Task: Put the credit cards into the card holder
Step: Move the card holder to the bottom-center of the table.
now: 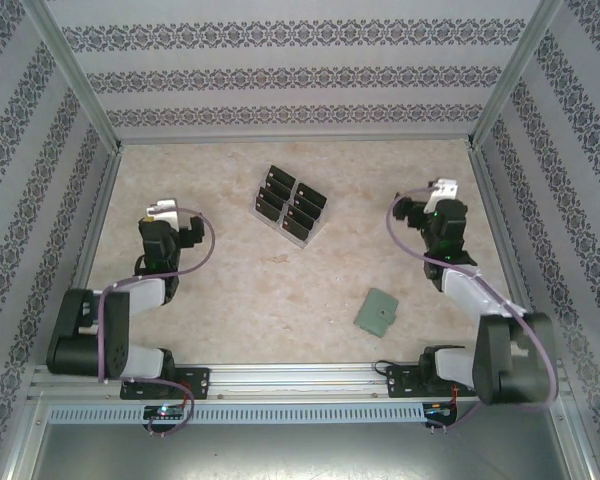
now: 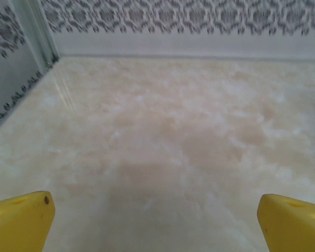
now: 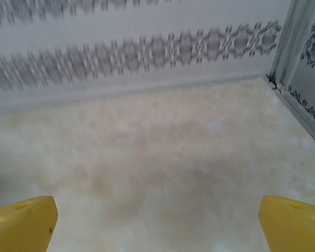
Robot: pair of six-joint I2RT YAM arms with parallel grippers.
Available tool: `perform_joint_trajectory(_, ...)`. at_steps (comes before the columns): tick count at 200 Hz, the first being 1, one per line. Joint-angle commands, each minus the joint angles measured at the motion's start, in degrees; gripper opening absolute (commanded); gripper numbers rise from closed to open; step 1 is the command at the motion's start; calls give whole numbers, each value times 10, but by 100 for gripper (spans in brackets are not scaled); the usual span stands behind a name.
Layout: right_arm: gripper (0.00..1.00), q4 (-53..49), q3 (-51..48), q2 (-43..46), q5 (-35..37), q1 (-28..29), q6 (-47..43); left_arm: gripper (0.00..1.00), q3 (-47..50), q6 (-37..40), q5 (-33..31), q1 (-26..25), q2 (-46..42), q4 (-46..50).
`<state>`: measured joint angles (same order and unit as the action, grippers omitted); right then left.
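Holding nothing: showing left tool (image 2: 155, 223) and right tool (image 3: 157, 223) both released and spread wide, yellow fingertips (image 2: 21, 218) standing far apart over bare surface (image 1: 230, 290). Judging the step in hand as the first reach, with no card moved so far.

Finding the credit cards (image 1: 290, 203) sitting in two rows in a clear tiered rack (image 1: 300, 238), mid-surface toward the back wall, between the two arms. Finding the card holder (image 1: 377, 311) lying flat and apparently folded shut, well apart from the rack and nearer the right arm.

Doing it well, probably: coming down on one card from above, jaws squared across its thin faces, pinching the upper edge alone and lifting along the tier's slant without dragging neighbours out. Likely needing the other tool for pinning and opening the card holder, guarding against sliding of so light a wallet. Favouring the right arm for that, being closer.

Comparing views: reading rack, cards and holder together from overhead, spacing included. Getting from the wrist cameras a close look at open, empty jaws, plus marbled surface and patterned wall ahead, detail too small for reading from above.
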<state>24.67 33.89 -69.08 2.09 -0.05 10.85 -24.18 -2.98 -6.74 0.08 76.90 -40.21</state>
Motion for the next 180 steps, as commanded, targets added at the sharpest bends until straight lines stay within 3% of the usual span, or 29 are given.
perform_joint_trajectory(1, 98, -137, 28, 47, -2, -15, 174, 100, -59, -69, -24, -2, -68, 157)
perform_joint_trajectory(14, 98, -145, 21, 75, -14, -20, 231, 100, -92, -123, -6, -2, -103, 227)
perform_joint_trajectory(36, 98, -194, 38, 102, -135, -19, 241, 100, -138, -224, 54, -3, -150, 334)
perform_joint_trajectory(68, 79, -407, 97, 84, -220, 0, 262, 100, -172, -329, 126, -30, -184, 456)
perform_joint_trajectory(79, 74, -469, 97, 83, -208, 25, 255, 100, -182, -343, 130, -55, -185, 495)
perform_joint_trajectory(103, 74, -587, 83, 98, -99, 99, 258, 100, -202, -345, 109, -142, -181, 566)
perform_joint_trajectory(134, 76, -646, 20, 157, 7, 183, 358, 100, -208, -355, 77, -245, -164, 595)
perform_joint_trajectory(158, 77, -684, -24, 208, 41, 231, 432, 100, -209, -371, 73, -285, -143, 592)
perform_joint_trajectory(180, 78, -694, -54, 232, 32, 241, 451, 100, -212, -373, 78, -306, -120, 589)
